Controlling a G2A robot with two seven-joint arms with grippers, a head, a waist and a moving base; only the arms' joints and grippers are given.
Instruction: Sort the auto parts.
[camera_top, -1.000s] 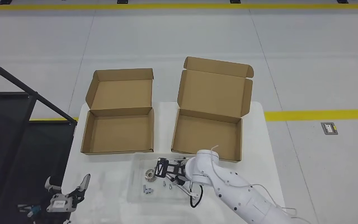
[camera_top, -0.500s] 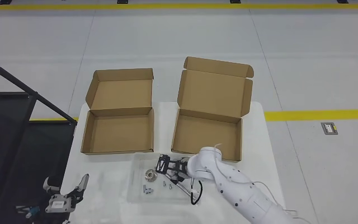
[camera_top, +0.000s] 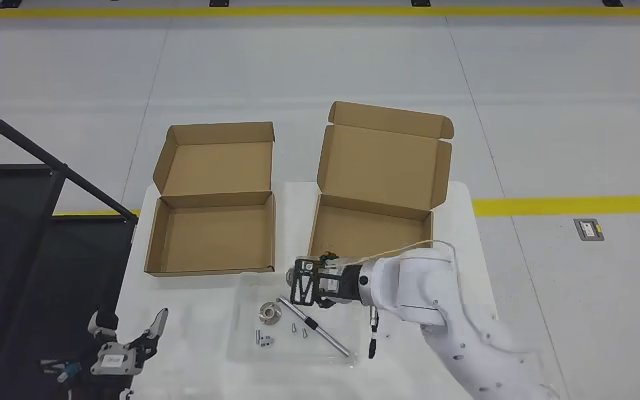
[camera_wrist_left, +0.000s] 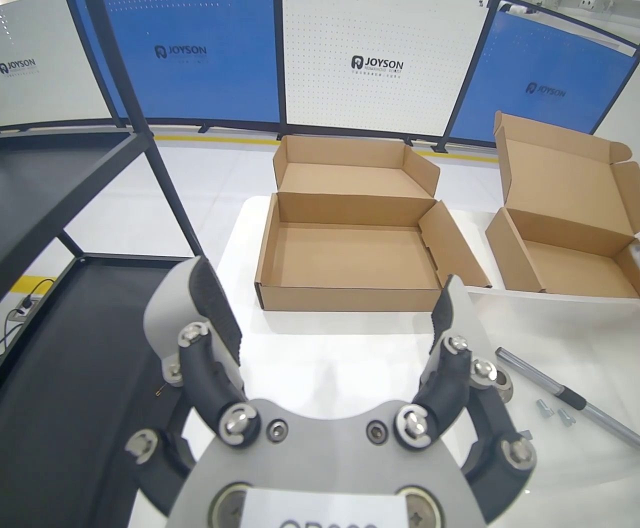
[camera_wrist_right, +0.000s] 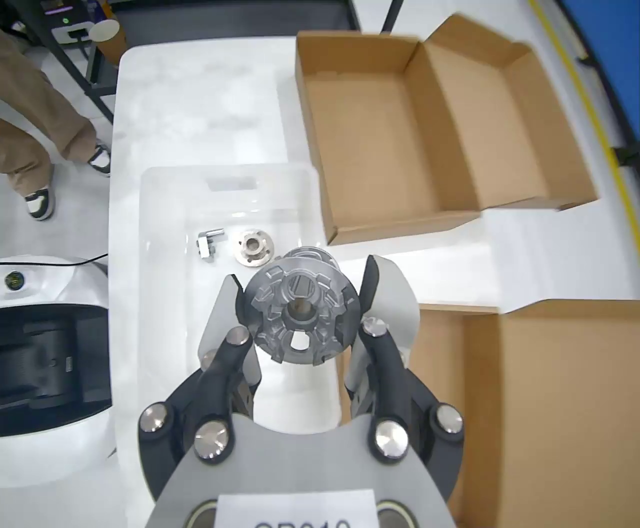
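My right gripper is shut on a dark grey toothed spool-like part, held above the clear plastic tray; in the top view this gripper sits at the tray's far edge. In the tray lie a small round flange, a small metal bracket, a long metal rod and small bolts. My left gripper stands open with nothing between its fingers, off the table's near left corner. Two open cardboard boxes, left and right, hold nothing.
A black shelf cart stands left of the table. Blue and white panels close the room behind. A person's legs show beyond the table's end, touching nothing.
My right gripper has risen from inside the tray with the toothed part and swung toward the right box. The rod now lies uncovered in the tray. The left gripper shifted slightly.
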